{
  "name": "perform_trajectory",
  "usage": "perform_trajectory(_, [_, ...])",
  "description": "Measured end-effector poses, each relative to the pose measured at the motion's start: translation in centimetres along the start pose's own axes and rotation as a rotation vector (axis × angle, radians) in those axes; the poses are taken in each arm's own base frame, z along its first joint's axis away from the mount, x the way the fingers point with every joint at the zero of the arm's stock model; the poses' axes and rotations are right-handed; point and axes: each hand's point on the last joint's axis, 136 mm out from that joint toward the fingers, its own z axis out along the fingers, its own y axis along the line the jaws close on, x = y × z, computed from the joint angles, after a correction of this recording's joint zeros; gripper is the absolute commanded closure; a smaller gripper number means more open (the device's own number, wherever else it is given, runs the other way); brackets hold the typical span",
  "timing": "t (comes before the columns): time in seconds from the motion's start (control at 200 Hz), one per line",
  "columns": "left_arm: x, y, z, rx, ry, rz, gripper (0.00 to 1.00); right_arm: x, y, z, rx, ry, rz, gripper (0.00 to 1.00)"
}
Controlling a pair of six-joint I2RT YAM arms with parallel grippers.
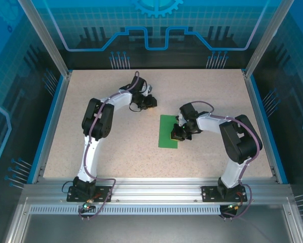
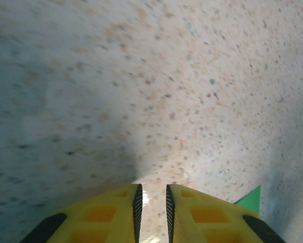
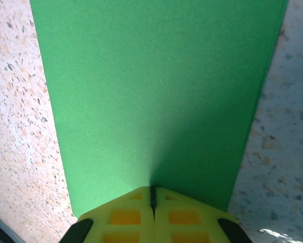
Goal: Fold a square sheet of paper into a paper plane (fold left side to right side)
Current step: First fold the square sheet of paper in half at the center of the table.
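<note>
One green sheet of paper lies flat on the speckled tabletop, a little to the right of the middle. It looks like a tall, thin rectangle, with its long sides running away from the arms. From the right wrist camera the sheet of paper is smooth and plain, with tabletop on both sides of it.

The right fingers are at the right long edge of the paper, near its lower half. Seen close up, the right fingers are closed tight together, with their tips right over the green. I cannot tell if they pinch any paper.

The left fingers are well apart from the paper, farther back and to the left, over bare tabletop. The left fingers stand a little way open, with a thin gap and nothing between them. One small green corner pokes in beside them on the right.
</note>
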Motion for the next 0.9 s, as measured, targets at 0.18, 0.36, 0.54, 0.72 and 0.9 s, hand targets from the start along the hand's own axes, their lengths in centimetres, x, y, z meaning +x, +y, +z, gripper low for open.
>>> perform_trajectory(0.18, [1.8,-0.1,-1.8,-0.008,0.005,-0.006,0.76,-0.3,0.4,0.1,-0.022,-0.016,0.023,0.94])
perform_trajectory(0.36, [4.1,-1.7,-4.6,0.026,0.004,-0.019,0.76,-1.2,0.9,0.2,-0.044,-0.047,0.013,0.92])
perform_trajectory(0.54, [6.7,-3.5,-4.4,0.067,0.048,-0.028,0.75,-2.2,1.3,0.0,-0.057,-0.097,-0.014,0.77])
perform_trajectory(0.72, [9.3,-6.1,-3.0,0.101,0.109,-0.008,0.75,-2.5,2.3,-2.0,-0.112,-0.176,-0.063,0.64])
perform_trajectory(0.9, [9.9,-6.1,-1.0,0.095,0.145,-0.009,0.75,-3.5,1.9,-4.0,-0.123,-0.235,-0.057,0.57])
